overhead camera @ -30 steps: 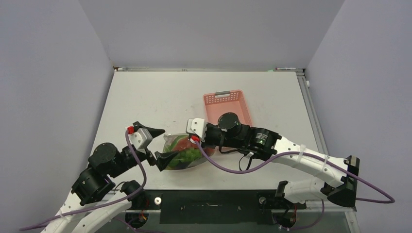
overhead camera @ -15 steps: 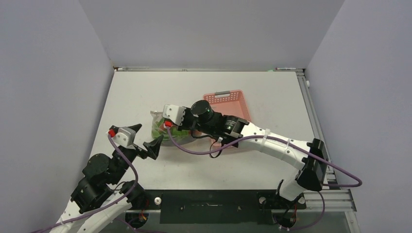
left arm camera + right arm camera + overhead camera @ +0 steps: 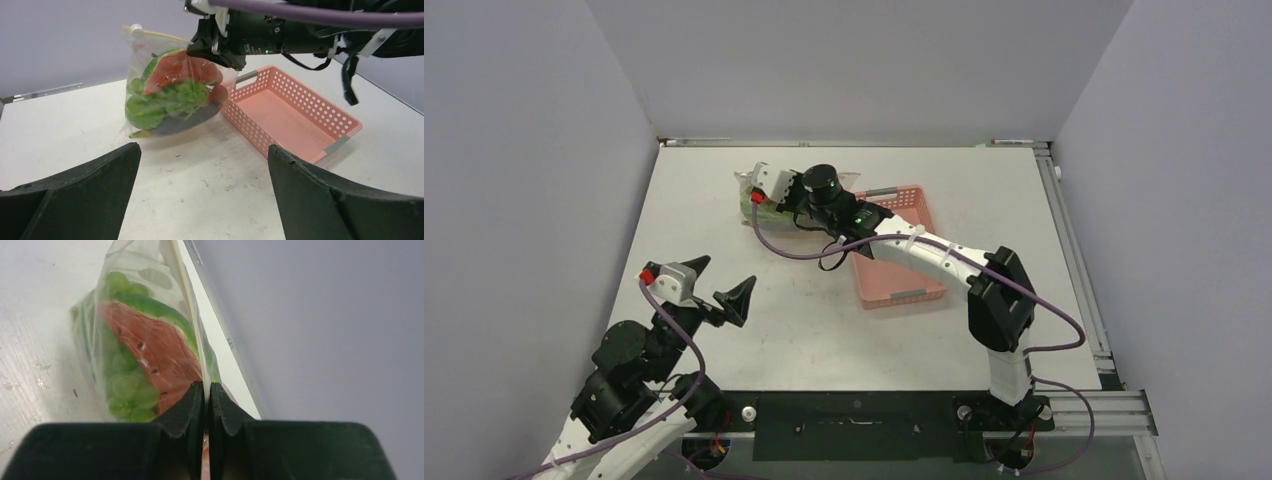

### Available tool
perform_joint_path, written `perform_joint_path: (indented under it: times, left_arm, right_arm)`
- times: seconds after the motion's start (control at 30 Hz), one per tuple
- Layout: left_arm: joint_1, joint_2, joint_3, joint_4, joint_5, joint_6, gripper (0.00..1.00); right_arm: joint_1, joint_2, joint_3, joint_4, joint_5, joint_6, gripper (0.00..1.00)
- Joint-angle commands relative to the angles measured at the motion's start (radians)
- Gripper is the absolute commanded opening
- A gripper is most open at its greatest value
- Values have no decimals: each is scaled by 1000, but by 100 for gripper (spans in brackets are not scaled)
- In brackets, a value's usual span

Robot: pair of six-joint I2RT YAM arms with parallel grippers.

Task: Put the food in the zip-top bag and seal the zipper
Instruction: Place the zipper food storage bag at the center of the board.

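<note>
Top external view puts the zip-top bag [image 3: 746, 197] near the far edge of the tabletop [image 3: 684, 225], just left of the pink basket [image 3: 914, 296]. The right gripper [image 3: 754, 192] is clenched on the zipper [image 3: 157, 35].

From the left wrist view the bag is upright with its mouth upward. It hangs from the pinch with its belly clear of the tabletop. The food is all inside: a watermelon slice [image 3: 167, 70], green grapes [image 3: 172, 97] and something dark beneath that I cannot name. The zipper is the bag's long axis up top. It runs roughly level from the jaws out to the free corner, away from the basket.

The left gripper [image 3: 722, 275] hovers splayed wide and empty over the near left part of the tabletop, well apart from the bag.

I judge the loading done and the sealing step in hand. Whether the zipper is pressed shut along its whole length I cannot tell. Next the pinch would need to run toward the free corner. With nothing anchoring the bag, it may simply drag along, so the left gripper probably has to come in and hold that corner.
</note>
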Motion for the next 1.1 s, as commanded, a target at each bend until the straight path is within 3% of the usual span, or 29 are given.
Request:
perform_joint_path:
  times: [0.0,0.3,0.73,1.07]
  left_arm:
    - [13,-2,-1,48,20,-20,96]
    - [19,-7,-8,58,42,-25,96]
    - [88,16,-12,67,84,-42,96]
    - [147,61,-11,75,129,-54,96]
  right_arm:
    - [28,24,20,190,0,7,5]
    - [117,-23,-246,202,11,88,5]
    - [126,-114,-384,143,-86,269,6]
    - [127,-270,-543,250,-105,373,50]
